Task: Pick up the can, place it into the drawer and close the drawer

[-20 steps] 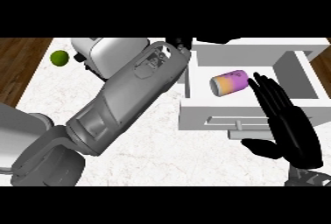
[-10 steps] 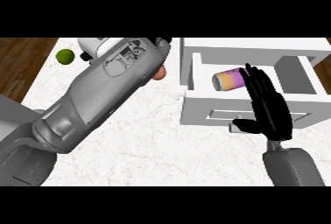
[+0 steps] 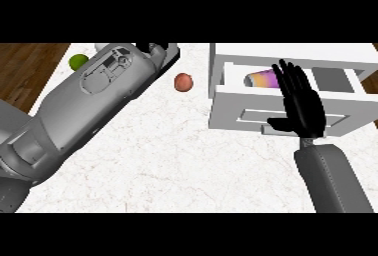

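The can (image 3: 260, 78), purple with an orange end, lies on its side inside the open white drawer (image 3: 244, 112) at the upper right. My right hand (image 3: 299, 102) is open, fingers straight and pointing away, its palm over the drawer's front panel just right of the can. My left forearm crosses the left of the view up to the top edge, where my left hand (image 3: 157, 49) is only partly visible; I cannot tell how it is held.
A reddish-brown egg-shaped object (image 3: 183, 82) lies on the marble counter (image 3: 170, 160) left of the drawer. A green round fruit (image 3: 77, 61) sits near the counter's upper left edge, by the wooden floor (image 3: 29, 70).
The view is nearly unchanged, but the drawer's front sits slightly higher. My right hand has moved left onto the drawer front, its forearm now showing. The left forearm swung leftward, uncovering the reddish object.
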`<state>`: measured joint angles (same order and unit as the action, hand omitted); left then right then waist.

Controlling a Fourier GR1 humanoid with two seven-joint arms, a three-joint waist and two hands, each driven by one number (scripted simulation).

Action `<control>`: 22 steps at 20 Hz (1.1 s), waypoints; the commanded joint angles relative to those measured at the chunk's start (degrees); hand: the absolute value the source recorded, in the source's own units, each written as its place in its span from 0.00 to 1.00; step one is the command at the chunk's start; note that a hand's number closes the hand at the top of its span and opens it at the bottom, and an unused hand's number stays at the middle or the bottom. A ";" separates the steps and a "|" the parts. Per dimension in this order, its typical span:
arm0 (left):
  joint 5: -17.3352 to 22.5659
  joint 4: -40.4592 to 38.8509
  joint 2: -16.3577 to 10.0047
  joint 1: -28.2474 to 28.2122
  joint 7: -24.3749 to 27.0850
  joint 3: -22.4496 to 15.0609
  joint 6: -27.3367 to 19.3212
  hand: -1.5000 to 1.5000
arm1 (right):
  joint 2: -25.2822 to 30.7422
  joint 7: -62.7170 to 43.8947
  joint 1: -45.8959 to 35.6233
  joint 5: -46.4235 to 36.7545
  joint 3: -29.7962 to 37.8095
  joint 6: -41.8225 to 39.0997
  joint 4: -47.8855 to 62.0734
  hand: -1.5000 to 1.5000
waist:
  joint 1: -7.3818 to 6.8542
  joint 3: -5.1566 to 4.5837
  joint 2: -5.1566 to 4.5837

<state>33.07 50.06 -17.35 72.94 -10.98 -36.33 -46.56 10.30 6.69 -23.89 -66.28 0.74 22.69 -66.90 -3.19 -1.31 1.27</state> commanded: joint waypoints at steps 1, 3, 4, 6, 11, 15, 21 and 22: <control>-0.42 4.27 -3.87 -2.64 -2.16 -0.02 1.49 0.00 | -2.98 -1.76 -2.63 -1.89 0.96 3.99 10.43 0.00 | -0.47 1.38 -1.40; -0.26 6.47 -4.91 -5.39 -1.06 0.27 2.81 0.00 | -2.31 0.78 -3.57 -1.84 2.30 8.39 14.09 0.00 | -0.60 1.41 -1.65; -0.82 8.99 -5.48 -5.42 -3.30 -0.74 1.50 0.00 | -2.23 -2.12 -5.92 -3.59 3.10 8.40 15.27 0.00 | -1.16 1.40 -1.32; -0.83 9.88 -5.41 -5.79 -4.79 -0.56 0.71 0.00 | -3.56 -2.27 -10.03 -3.43 3.72 9.62 18.66 0.00 | -1.21 1.42 -1.55; -1.97 12.61 -8.33 -9.19 -4.01 0.25 2.12 0.00 | -1.47 2.23 -16.35 -1.34 7.72 15.61 28.45 0.00 | -0.61 1.45 -2.13; -3.32 18.67 -8.20 -12.15 -6.77 -1.38 -1.17 0.00 | 0.42 0.35 -24.82 -2.26 9.90 14.92 35.95 0.00 | -1.55 1.46 -2.04; -3.77 22.61 -12.72 -14.91 -7.64 0.31 1.44 0.00 | -1.23 -2.48 -31.84 -4.94 10.64 20.53 44.54 0.00 | -2.20 1.44 -2.40; -3.63 22.50 -11.87 -16.68 -5.68 0.90 1.65 0.00 | 0.23 -1.04 -32.29 -4.30 11.38 21.06 45.64 0.00 | -2.01 1.44 -2.70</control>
<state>29.57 70.39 -27.85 58.37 -16.92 -36.44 -45.81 10.45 5.30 -51.10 -70.20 11.20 42.36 -27.22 -4.13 -0.11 -0.49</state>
